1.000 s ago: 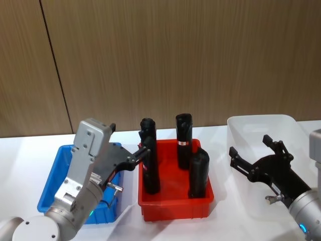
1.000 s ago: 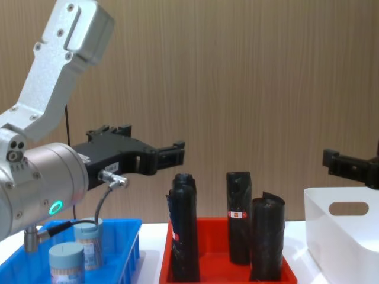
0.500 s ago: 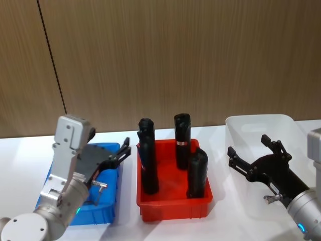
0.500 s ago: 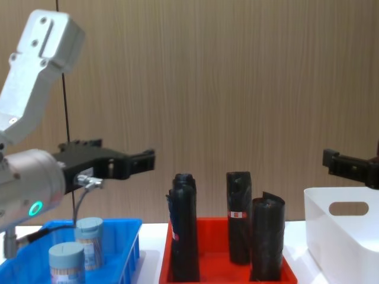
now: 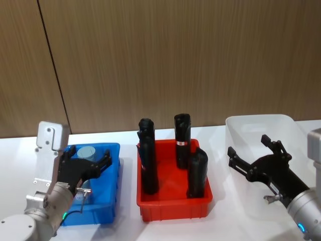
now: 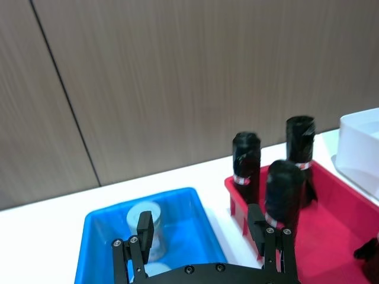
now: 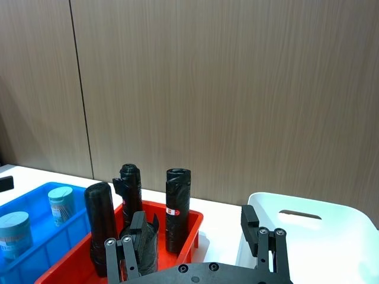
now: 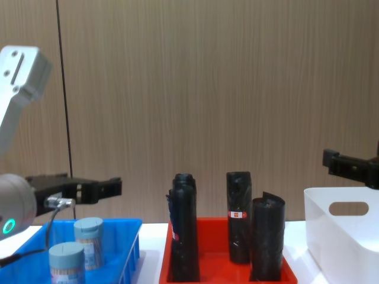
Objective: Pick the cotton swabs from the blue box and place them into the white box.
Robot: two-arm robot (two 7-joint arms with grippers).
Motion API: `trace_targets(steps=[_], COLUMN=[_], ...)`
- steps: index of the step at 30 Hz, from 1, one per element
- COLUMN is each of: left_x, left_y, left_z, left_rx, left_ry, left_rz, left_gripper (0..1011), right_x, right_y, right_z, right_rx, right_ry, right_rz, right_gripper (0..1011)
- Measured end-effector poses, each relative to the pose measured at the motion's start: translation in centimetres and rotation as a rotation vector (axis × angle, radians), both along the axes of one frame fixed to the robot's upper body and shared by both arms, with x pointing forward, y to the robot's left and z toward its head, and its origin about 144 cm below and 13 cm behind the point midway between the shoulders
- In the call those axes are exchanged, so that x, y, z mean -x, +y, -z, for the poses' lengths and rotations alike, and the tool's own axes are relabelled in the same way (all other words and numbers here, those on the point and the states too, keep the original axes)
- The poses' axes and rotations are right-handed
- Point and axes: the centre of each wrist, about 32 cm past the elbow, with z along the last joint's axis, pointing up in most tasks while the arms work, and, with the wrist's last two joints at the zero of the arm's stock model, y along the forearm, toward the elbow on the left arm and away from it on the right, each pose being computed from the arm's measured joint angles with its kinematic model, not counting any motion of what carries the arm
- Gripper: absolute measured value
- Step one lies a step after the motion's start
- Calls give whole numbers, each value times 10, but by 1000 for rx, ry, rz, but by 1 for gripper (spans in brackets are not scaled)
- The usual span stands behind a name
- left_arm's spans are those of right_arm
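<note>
Left claw (image 5: 103, 161): spread wide and empty, poised above the blue box (image 5: 113, 201), over its near half.
Alignment: in the left wrist view one jar sits just behind one finger (image 6: 145, 228), not centred in the gap.
Right claw (image 5: 249, 145): wide open, empty, parked over the near side of the white box (image 5: 256, 120).
Cotton swabs (image 8: 90, 234): two jars upright in the blue box, close together, one nearer the far wall; neither gripped.
Red tray (image 5: 175, 208): on the table (image 5: 128, 221) between the two boxes, just beside the blue one, holding black rolls (image 5: 183, 135) that stand taller than the jars.
Stage, as judged: approach to the first pick; descent and closing not yet made.
Risk 1: an off-centre descent could land a finger on a lid and tip the jar.
Risk 2: closing near both jars may knock the neighbour over.
Risk 3: a low carry across the tray would strike the tall rolls.
Risk 4: a smooth round jar may slip under a light grip.
</note>
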Motion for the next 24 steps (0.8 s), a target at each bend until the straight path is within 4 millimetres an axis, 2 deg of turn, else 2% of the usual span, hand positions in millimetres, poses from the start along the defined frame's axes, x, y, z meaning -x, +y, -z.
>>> trace_targets(steps=[24], left_x=[-15], left_y=[17], left_z=[14], left_rx=[46], left_ry=[204], left_rz=[-75], left_gripper=[1004], right_x=[0], right_y=[0], right_z=[0], right_rx=[0], right_ry=[0], right_rz=[0], right_gripper=[1002])
